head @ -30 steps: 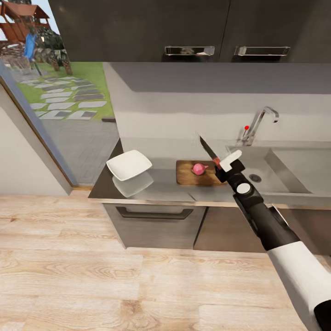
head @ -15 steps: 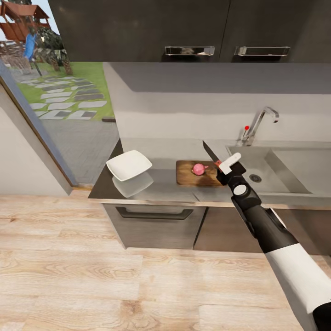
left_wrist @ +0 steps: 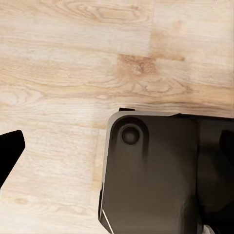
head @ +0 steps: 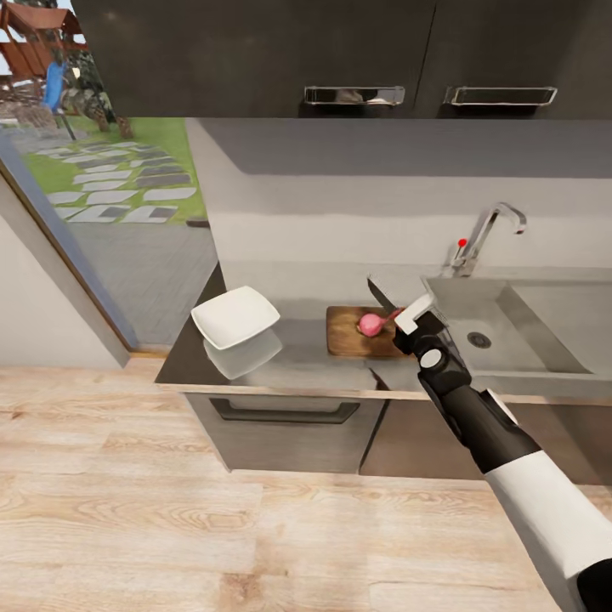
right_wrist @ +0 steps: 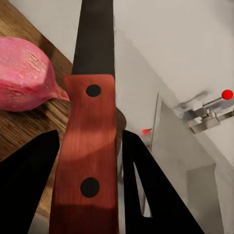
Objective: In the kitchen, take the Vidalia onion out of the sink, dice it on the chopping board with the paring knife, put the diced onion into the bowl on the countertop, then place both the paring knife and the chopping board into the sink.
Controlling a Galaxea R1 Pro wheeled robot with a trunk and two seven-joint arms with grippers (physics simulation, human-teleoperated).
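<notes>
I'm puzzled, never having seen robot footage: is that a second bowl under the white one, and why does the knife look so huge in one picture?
Head view: no second bowl; the glossy countertop mirrors the bowl as a pale image. Right wrist view: the camera sits just behind the paring knife, so its red handle looms large, with the onion close by on the chopping board.

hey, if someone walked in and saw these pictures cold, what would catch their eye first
Probably the right gripper, holding a knife with a reddish-brown handle and dark blade just above the pink onion on the wooden chopping board. Next, the white square bowl at the left end of the glossy dark countertop, mirrored beneath itself. On the other side of the board lies the grey sink with its red-knobbed tap.
</notes>
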